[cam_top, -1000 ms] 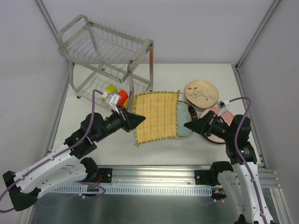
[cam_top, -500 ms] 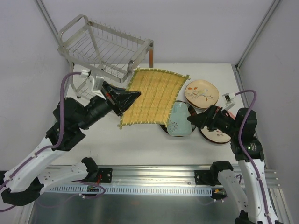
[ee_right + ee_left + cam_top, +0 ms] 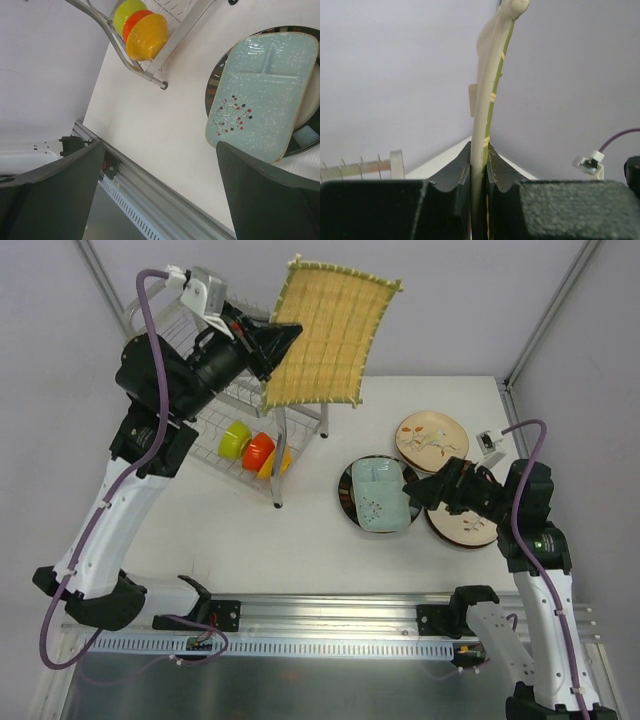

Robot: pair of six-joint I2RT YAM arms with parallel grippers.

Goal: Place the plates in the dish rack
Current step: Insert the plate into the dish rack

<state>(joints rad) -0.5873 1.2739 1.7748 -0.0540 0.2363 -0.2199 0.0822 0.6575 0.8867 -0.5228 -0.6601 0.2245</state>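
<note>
My left gripper [image 3: 288, 337] is shut on the left edge of the square yellow woven plate [image 3: 330, 335] and holds it high, tilted on edge, above the silver wire dish rack [image 3: 279, 465]. The left wrist view shows that plate [image 3: 487, 90] edge-on, clamped between the jaws of the left gripper [image 3: 480, 155]. A pale teal plate [image 3: 378, 495] lies on a round dark-rimmed plate [image 3: 347, 502]. My right gripper [image 3: 415, 490] stands open and empty just right of them. In the right wrist view the teal plate [image 3: 262, 95] lies ahead of the right gripper [image 3: 157, 150].
Green [image 3: 235, 437], orange [image 3: 258, 450] and yellow [image 3: 280, 462] bowls sit in the rack's lower tier. A cream floral plate [image 3: 432, 440] lies at the back right. Another round plate [image 3: 462, 530] lies partly under my right arm. The rail [image 3: 150, 200] runs along the table's near edge.
My left arm has lifted the yellow woven plate higher and back to above the rack, uncovering the teal plate. My right gripper has drawn slightly to the right.
</note>
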